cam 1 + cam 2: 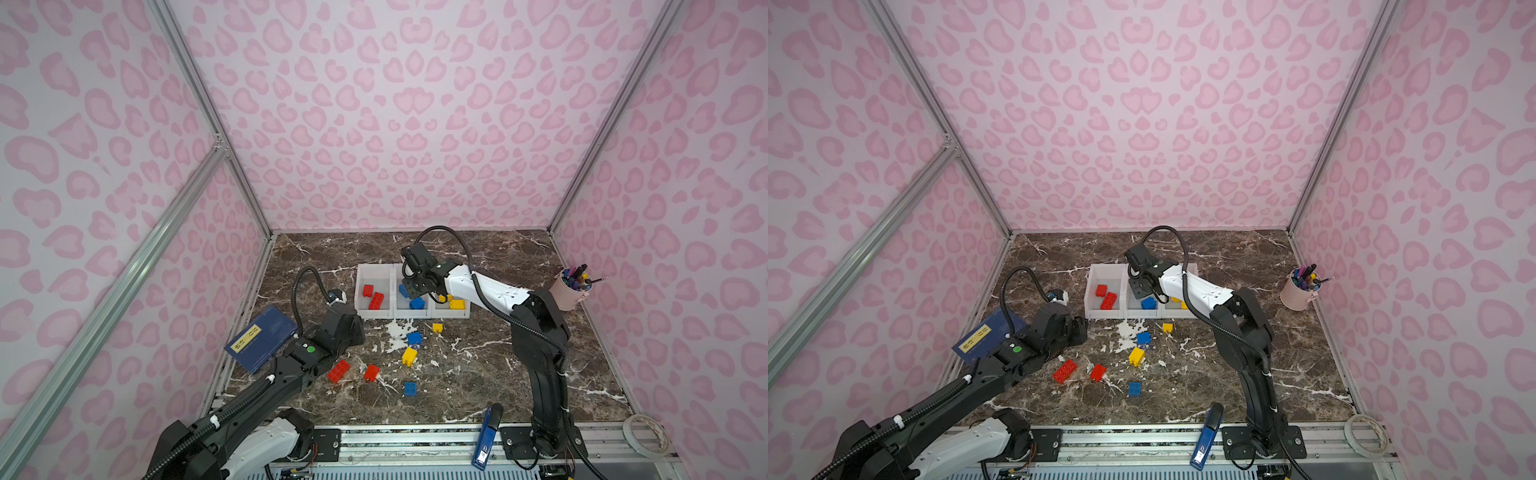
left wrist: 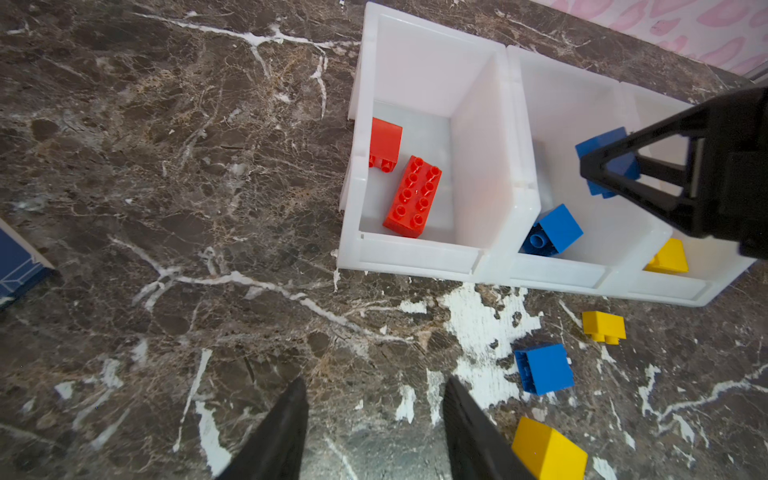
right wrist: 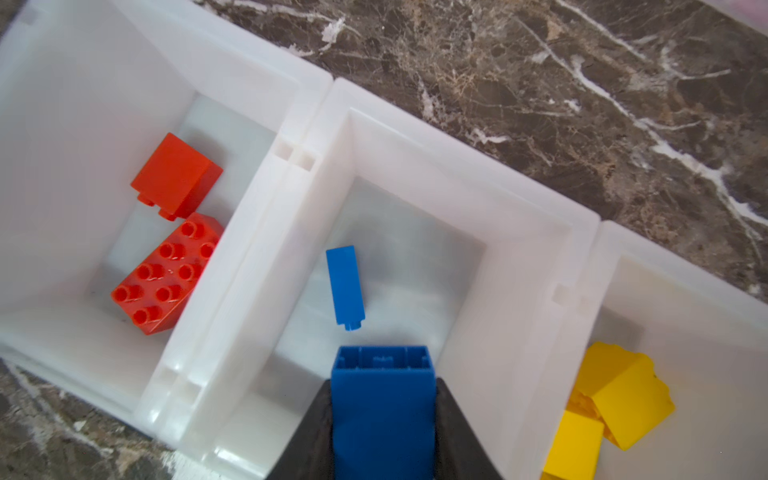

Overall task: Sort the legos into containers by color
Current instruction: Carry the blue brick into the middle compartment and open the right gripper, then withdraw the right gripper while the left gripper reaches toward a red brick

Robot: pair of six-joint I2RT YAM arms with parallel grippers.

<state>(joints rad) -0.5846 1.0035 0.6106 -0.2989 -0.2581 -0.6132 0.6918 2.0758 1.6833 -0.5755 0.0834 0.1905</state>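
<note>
Tabletop (image 2: 208,166): marble-look sheet, dark brown w/ white veins, low sheen, scuffed to rough white patches. Containers (image 2: 415,255): white semi-translucent plastic, smooth, soft gloss. Legos (image 2: 411,197): hard smooth plastic, slight shine; blue lego (image 3: 382,407) looks satin. Left gripper (image 2: 376,380) fingers (image 2: 286,432): matt black, finely ribbed. Walls (image 1: 395,124): matt printed panels. Frame rails (image 1: 124,276): brushed metal, prob. aluminium. Arm shells (image 1: 505,291): glossy white plastic. Cable sleeves (image 1: 242,399): black corrugated plastic, matt. Stapler (image 1: 487,436): shiny blue plastic. Pen cup (image 1: 567,295): matt pink, material unclear.
</note>
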